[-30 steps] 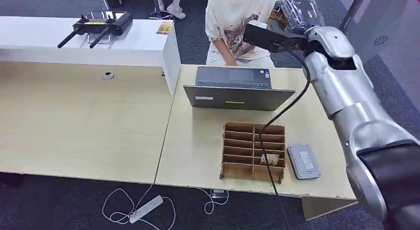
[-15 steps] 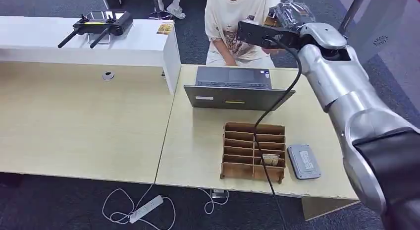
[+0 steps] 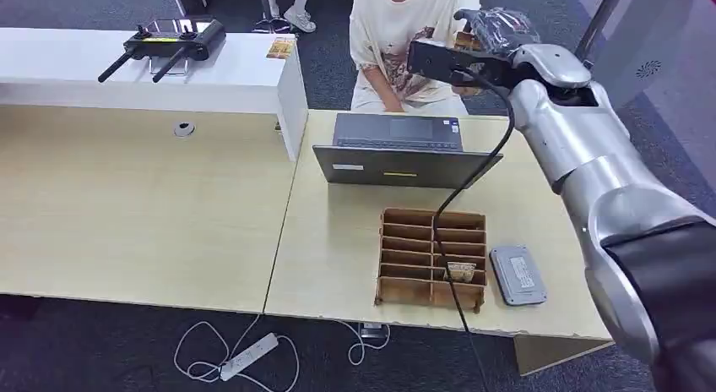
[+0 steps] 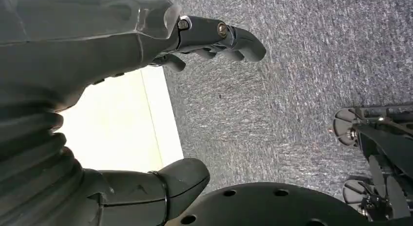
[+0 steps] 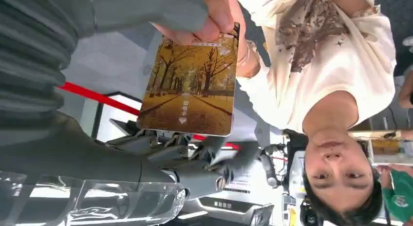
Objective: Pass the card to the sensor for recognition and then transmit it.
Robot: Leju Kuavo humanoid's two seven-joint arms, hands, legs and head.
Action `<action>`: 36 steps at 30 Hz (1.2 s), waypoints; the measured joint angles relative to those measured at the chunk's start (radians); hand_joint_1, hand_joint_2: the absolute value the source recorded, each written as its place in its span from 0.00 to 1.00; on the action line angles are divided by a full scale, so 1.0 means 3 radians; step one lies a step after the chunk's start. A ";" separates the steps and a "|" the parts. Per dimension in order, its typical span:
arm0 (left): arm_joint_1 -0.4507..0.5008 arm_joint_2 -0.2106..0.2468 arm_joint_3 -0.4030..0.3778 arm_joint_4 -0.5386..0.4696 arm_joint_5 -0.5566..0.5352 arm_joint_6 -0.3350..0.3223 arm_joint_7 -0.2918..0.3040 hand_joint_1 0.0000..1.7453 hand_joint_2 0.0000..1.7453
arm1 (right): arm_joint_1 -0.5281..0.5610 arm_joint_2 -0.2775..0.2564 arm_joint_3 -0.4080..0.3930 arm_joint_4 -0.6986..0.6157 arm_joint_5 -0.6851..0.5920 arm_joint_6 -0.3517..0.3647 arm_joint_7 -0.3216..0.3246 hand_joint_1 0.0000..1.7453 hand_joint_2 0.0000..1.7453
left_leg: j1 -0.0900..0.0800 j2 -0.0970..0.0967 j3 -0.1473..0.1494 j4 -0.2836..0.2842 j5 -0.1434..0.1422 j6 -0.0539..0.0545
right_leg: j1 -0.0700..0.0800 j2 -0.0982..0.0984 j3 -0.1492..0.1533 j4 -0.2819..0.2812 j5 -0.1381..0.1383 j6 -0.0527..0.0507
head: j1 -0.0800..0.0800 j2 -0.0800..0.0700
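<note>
Right wrist view shows the card [image 5: 190, 84], printed with an avenue of autumn trees, pinched at one short edge by a person's hand [image 5: 207, 16]. The right hand [image 5: 160, 153] of the robot lies just beside the card's opposite edge, its dark fingers [image 5: 209, 162] stretched along that edge; whether they touch or grip the card I cannot tell, since the card covers part of them. Beyond the card sits the person [image 5: 331, 80] in a pale printed T-shirt.

From the head view, the right hand [image 3: 494, 24] is raised far behind the laptop [image 3: 404, 151], up at the person's [image 3: 405, 37] chest, with the silver arm reaching across the right end of the table [image 3: 338, 240]. A black cable [image 3: 473, 181] hangs from the wrist down over the table. In front of the laptop stands a brown cardboard box with compartments [image 3: 432, 258], and just to the right of the box lies a flat grey sensor [image 3: 517, 275].

Left wrist view has the left hand [image 4: 146, 65] hanging beside the pale table edge [image 4: 122, 123] above grey carpet [image 4: 302, 80], fingers [image 4: 229, 38] loosely spread and holding nothing.
</note>
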 joint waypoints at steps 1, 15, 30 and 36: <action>0.0000 0.0000 0.0001 0.0000 0.0000 0.0000 0.0000 0.00 1.00 | 0.0000 0.0000 0.0000 0.0000 -0.0003 -0.0014 -0.0008 0.00 1.00 | 0.0000 0.0000 0.0000 0.0000 0.0000 0.0000 | 0.0000 0.0000 0.0000 0.0000 0.0000 0.0000 | 0.0001 0.0000; -0.0001 0.0003 0.0004 0.0000 -0.0059 0.0024 0.0000 0.00 1.00 | 0.0111 -0.0076 -0.0434 -0.0127 -0.1040 -0.0505 -0.0603 0.00 1.00 | 0.0000 0.0000 0.0000 0.0000 0.0000 0.0000 | 0.0000 0.0000 -0.0001 -0.0001 0.0000 0.0000 | 0.0001 0.0000; -0.0009 -0.0019 0.0067 0.0000 -0.0019 0.0116 0.0031 0.00 1.00 | 0.0912 -0.0205 -0.1155 -0.1033 -0.2794 -0.0780 -0.1550 0.00 1.00 | 0.0001 0.0001 0.0002 0.0000 -0.0001 0.0000 | 0.0001 0.0002 -0.0001 -0.0002 0.0000 0.0000 | -0.0003 0.0000; -0.0007 -0.0024 0.0095 0.0000 -0.0024 0.0113 0.0041 0.00 1.00 | 0.1544 -0.0352 -0.1151 -0.1746 -0.3114 -0.0806 -0.1542 0.00 1.00 | -0.0001 0.0002 -0.0004 0.0000 -0.0002 0.0000 | -0.0001 0.0002 -0.0004 -0.0002 0.0000 0.0000 | 0.0000 0.0000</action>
